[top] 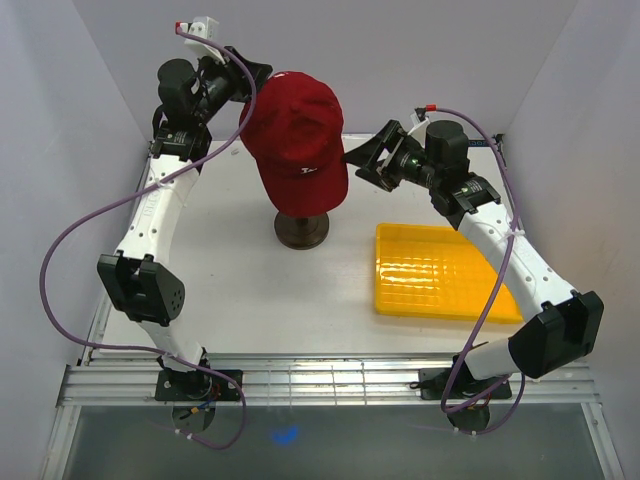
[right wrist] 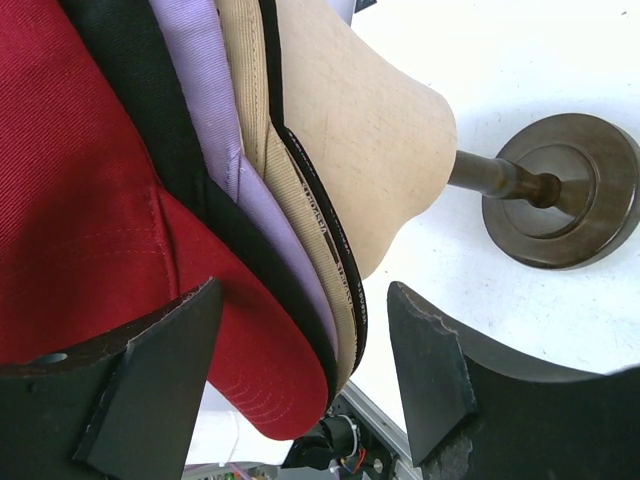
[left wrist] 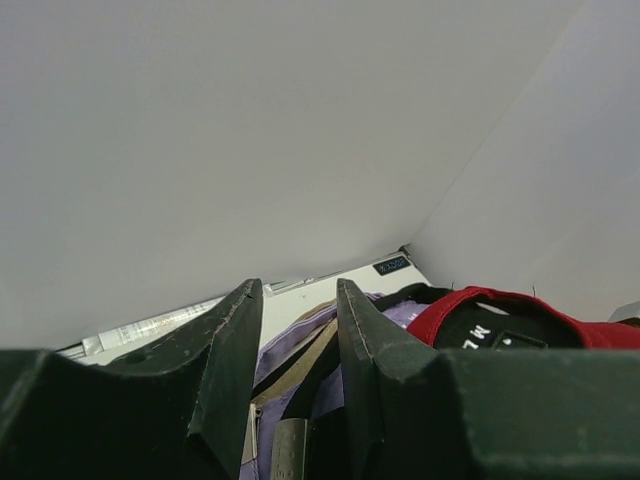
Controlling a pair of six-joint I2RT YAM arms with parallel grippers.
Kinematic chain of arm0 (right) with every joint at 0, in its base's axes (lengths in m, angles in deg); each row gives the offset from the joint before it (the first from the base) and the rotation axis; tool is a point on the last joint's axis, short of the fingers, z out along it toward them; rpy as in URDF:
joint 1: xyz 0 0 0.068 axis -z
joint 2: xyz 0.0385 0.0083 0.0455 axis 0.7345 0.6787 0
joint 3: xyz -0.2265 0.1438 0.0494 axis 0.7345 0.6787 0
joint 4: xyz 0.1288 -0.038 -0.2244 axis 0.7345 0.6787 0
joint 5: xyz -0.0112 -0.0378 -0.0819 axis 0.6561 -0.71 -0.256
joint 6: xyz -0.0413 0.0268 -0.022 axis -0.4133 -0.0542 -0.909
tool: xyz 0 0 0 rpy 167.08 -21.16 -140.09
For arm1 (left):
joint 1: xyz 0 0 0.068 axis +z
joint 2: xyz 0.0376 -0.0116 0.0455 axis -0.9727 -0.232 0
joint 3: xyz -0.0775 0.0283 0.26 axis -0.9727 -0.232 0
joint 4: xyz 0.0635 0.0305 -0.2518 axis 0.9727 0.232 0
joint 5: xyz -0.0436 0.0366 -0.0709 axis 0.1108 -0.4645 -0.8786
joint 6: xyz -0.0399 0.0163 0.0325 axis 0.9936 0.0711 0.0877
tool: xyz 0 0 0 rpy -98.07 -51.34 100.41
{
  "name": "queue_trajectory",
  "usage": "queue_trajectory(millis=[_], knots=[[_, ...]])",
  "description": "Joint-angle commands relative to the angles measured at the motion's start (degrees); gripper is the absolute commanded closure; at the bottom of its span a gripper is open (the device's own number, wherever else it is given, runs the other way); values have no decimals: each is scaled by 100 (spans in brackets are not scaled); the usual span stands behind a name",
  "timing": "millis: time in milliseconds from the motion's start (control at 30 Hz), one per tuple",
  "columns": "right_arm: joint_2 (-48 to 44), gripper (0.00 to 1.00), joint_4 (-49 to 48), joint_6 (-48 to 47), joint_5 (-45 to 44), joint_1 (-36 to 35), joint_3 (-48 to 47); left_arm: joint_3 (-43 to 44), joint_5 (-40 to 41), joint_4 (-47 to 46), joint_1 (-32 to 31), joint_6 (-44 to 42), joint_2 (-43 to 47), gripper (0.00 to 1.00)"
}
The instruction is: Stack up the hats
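Note:
The hats are stacked on the beige mannequin head [right wrist: 360, 130], which stands on a dark stand [top: 301, 228]. The red cap [top: 298, 130] is outermost. In the right wrist view the brims lie layered: red [right wrist: 90, 200], black [right wrist: 130, 60], lavender [right wrist: 205, 70], tan [right wrist: 250, 90], and a dark edge innermost. My right gripper [top: 358, 162] is open at the stack's right side, and its jaws straddle the brim edges [right wrist: 300, 300] without touching them. My left gripper [top: 258, 75] is at the back of the caps. Its jaws [left wrist: 298, 290] stand apart, with lavender and tan back straps [left wrist: 300, 350] seen between them.
A yellow ribbed tray [top: 440, 275] lies on the white table to the right of the stand. The stand's round base also shows in the right wrist view [right wrist: 560, 190]. White walls close in the back and both sides.

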Motion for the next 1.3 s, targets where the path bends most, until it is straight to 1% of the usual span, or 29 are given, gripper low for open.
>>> queue_trajectory(millis=[0,133,267,500,667,767,833,867,967,1067,1267], knots=[[-66,27,-40,-147,-104,23,-265,-117,239,538,-4,-227,183,54],[-101,26,-13,-156,-122,14,-274,49,301,494,4,-192,280,51],[-171,26,75,-226,-157,23,-300,523,345,538,4,-148,289,49],[-260,24,136,-252,-219,23,-300,1034,485,538,22,-104,324,44],[-321,24,206,-270,-280,23,-318,1026,573,494,48,-69,429,43],[-382,24,233,-288,-333,32,-265,876,530,362,66,10,587,43],[-418,24,233,-305,-342,58,-221,832,355,292,75,54,675,43],[-453,23,233,-305,-333,67,-186,893,197,353,83,63,676,43],[-488,23,224,-305,-324,93,-151,991,99,713,92,11,710,44],[-506,24,233,-323,-272,93,-133,553,-94,775,101,-95,947,45],[-480,23,286,-402,-192,85,-151,-55,-1060,872,101,-375,1124,53]])
